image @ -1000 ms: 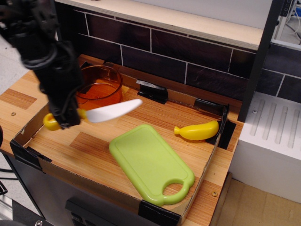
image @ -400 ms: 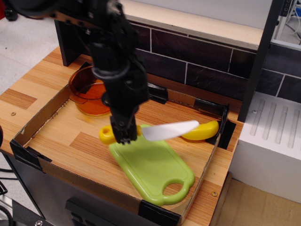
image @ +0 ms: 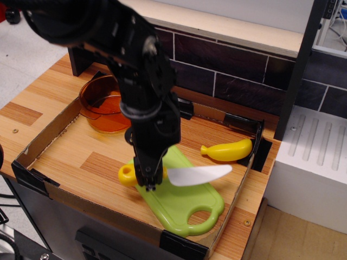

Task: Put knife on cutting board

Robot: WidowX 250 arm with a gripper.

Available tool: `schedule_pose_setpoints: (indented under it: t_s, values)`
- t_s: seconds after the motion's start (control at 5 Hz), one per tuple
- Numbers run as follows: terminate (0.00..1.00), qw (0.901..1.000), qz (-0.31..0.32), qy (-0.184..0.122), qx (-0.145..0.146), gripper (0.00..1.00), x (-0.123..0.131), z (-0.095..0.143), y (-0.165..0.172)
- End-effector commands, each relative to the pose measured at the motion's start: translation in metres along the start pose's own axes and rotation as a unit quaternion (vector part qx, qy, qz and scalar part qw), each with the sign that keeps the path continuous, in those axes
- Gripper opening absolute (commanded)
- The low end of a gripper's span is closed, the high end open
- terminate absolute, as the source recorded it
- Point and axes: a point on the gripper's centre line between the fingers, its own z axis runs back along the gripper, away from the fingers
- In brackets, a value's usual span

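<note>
My black gripper point(image: 149, 181) is shut on the knife point(image: 192, 175), gripping its yellow handle point(image: 127, 175). The white blade points right, just above the light-green cutting board point(image: 184, 200). The board lies in the front right of the cardboard tray, its oval handle hole toward the front right corner. The arm hides the board's far left part. I cannot tell whether the knife touches the board.
An orange transparent bowl point(image: 100, 105) stands at the tray's back left. A yellow banana-shaped toy point(image: 227, 150) lies at the right, behind the board. The cardboard tray wall point(image: 43, 135) rings the wooden surface. A dark tiled wall rises behind.
My gripper has carried the knife from the tray's left side rightward and down, until it is low over the cutting board.
</note>
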Motion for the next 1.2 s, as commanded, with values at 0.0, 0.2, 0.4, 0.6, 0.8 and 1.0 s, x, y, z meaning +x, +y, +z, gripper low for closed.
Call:
schedule_pose_setpoints:
  t_s: [0.0,0.2,0.4,0.6,0.8,1.0]
  values:
    - [0.0,0.997,0.067,-0.014,0.036,1.0,-0.007,0.013,0.016]
    - [0.0,0.9895,0.124,-0.05,0.054,1.0,-0.003,0.047,0.022]
    - [0.0,0.9753,0.197,-0.074,0.066,1.0,0.0,0.072,0.032]
    - [0.0,0.9427,0.306,-0.077,0.108,1.0,-0.009,0.091,0.049]
    - [0.0,0.9179,0.378,-0.051,0.108,1.0,-0.026,0.096,0.061]
    - [0.0,0.9179,0.378,-0.051,0.108,1.0,-0.026,0.096,0.061]
